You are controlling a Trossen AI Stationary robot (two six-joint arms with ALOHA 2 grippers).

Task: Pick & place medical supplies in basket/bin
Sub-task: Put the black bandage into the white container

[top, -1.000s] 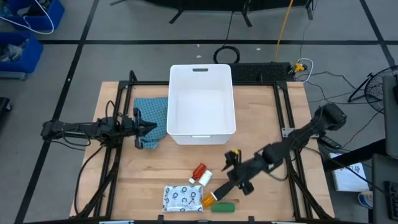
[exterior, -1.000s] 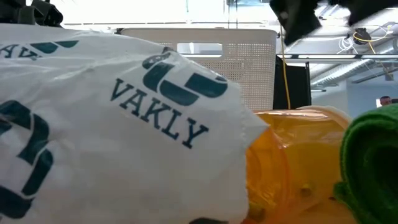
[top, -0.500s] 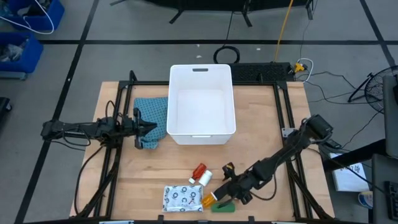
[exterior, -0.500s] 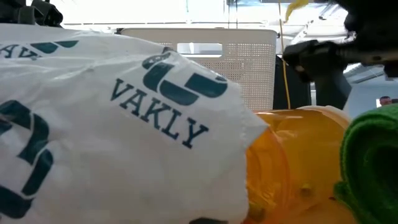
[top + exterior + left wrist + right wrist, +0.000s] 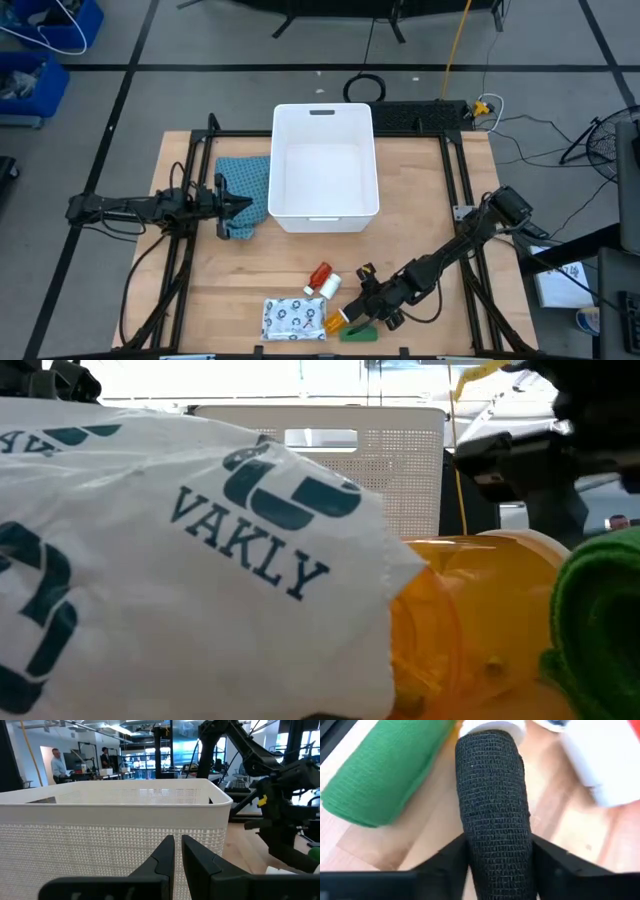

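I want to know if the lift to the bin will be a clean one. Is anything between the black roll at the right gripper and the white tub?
Nothing visible blocks it. The right gripper has its fingers on either side of the black roll, and bare table lies between there and the white tub. The white bottle and red tube lie close beside the roll.

from above we see the counter (image 5: 420, 180) evenly and brightly lit, with only soft, short shadows beside the white tub (image 5: 325, 165). at counter height the white packet (image 5: 180, 560) and the orange vial (image 5: 470, 620) sit so close to the lens that they blur and fill the picture, while ceiling lights glare in the room behind. in the right wrist view the black roll (image 5: 495, 805) is sharp enough to show its weave; the green roll (image 5: 385, 770) and the white bottle (image 5: 605, 755) soften toward the edges.
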